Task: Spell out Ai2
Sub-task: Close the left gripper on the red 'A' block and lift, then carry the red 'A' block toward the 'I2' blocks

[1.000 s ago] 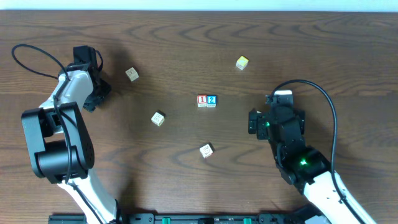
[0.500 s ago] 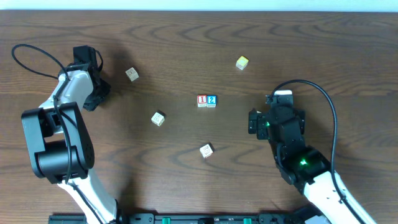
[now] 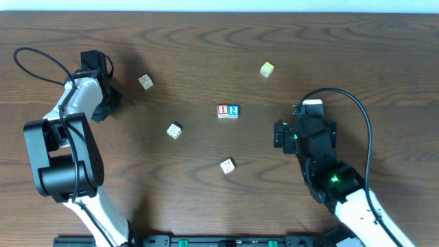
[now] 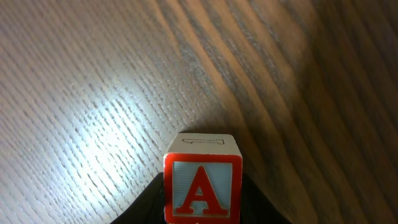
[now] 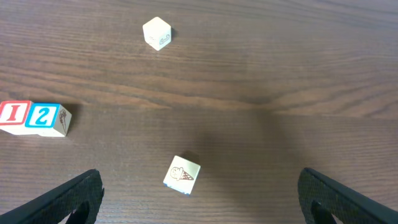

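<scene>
My left gripper (image 3: 103,108) is at the far left of the table and is shut on a block with a red letter A (image 4: 202,185), held just above the wood; in the overhead view the gripper hides this block. A red I block (image 3: 223,111) and a blue 2 block (image 3: 234,111) stand touching side by side at the table's middle. They also show at the left of the right wrist view, the I block (image 5: 12,114) and the 2 block (image 5: 46,118). My right gripper (image 5: 199,199) is open and empty, to the right of the pair (image 3: 282,134).
Loose blocks lie around: an ice-cream picture block (image 5: 181,175) just ahead of my right jaws (image 3: 227,165), one left of centre (image 3: 174,130), one at the upper left (image 3: 145,81), a yellowish one at the upper right (image 3: 267,68).
</scene>
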